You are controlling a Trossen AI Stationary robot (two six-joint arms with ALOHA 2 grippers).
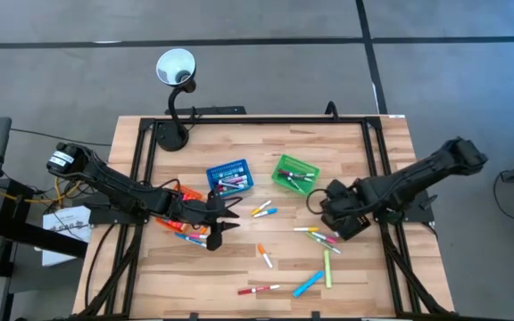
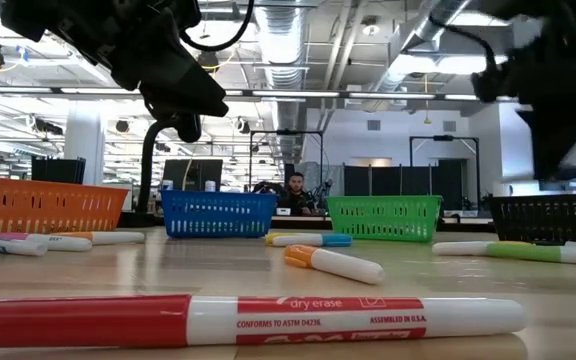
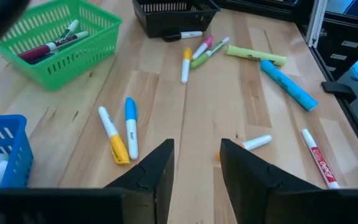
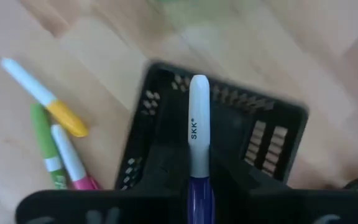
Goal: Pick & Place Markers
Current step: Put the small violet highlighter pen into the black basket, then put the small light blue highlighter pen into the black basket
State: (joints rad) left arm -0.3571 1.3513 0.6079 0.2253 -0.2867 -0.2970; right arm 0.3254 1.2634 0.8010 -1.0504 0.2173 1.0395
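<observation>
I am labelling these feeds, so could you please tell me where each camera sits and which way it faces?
High view: overhead, straight down on the wooden table; both arms show.
Low view: tabletop height, level across a red-and-white marker; arms overhead.
Left wrist view: past the open left gripper toward the green mesh basket.
Right wrist view: right gripper holding a white marker above the black mesh basket.
Shared: the green basket, high and left wrist.

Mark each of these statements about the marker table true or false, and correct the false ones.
1. The right gripper holds a white-barrelled marker above the black mesh basket. True.
2. The left gripper grips a yellow marker. False: it is open and empty.
3. The green mesh basket holds markers. True.
4. The light blue marker lies inside the blue mesh basket. False: it lies on the wooden table.
</observation>
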